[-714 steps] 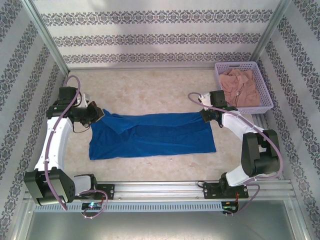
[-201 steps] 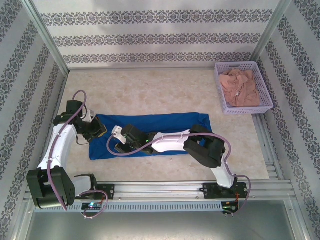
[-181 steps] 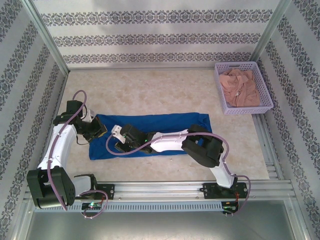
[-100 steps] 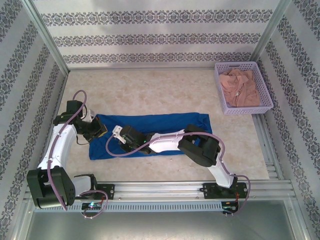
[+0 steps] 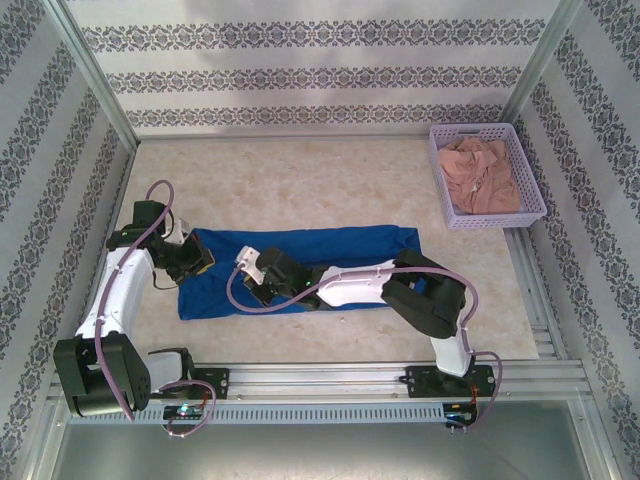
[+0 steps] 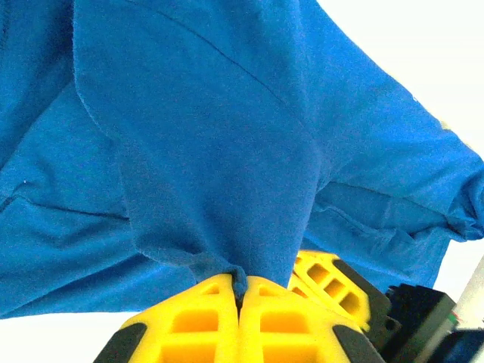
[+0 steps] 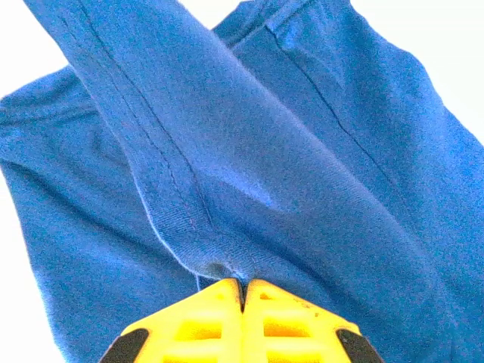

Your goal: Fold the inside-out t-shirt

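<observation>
The inside-out t-shirt (image 5: 340, 245) lies flattened as a long royal-blue band across the middle of the table. At its left end my left gripper (image 5: 199, 262) is shut on the cloth. In the left wrist view the yellow fingers (image 6: 197, 325) meet with a bunched fold of blue fabric (image 6: 212, 136) pinched between their tips (image 6: 238, 291). My right arm reaches leftward over the shirt, and its gripper (image 5: 262, 288) sits on the left-hand part, close to the left gripper. Seen from the right wrist, that gripper (image 7: 243, 287) is shut on a seamed edge of the shirt (image 7: 265, 151).
A lilac basket (image 5: 530, 215) with a pinkish-beige garment (image 5: 485, 180) stands at the back right corner. Patterned walls close in the table on three sides. The arms' mounting rail (image 5: 320, 378) runs along the near edge. Bare tabletop (image 5: 300, 180) stretches behind the shirt.
The right arm left the shirt's right end, reached across it, and shut on the cloth near the left gripper. It has since shifted slightly right. The left gripper has kept its hold.
</observation>
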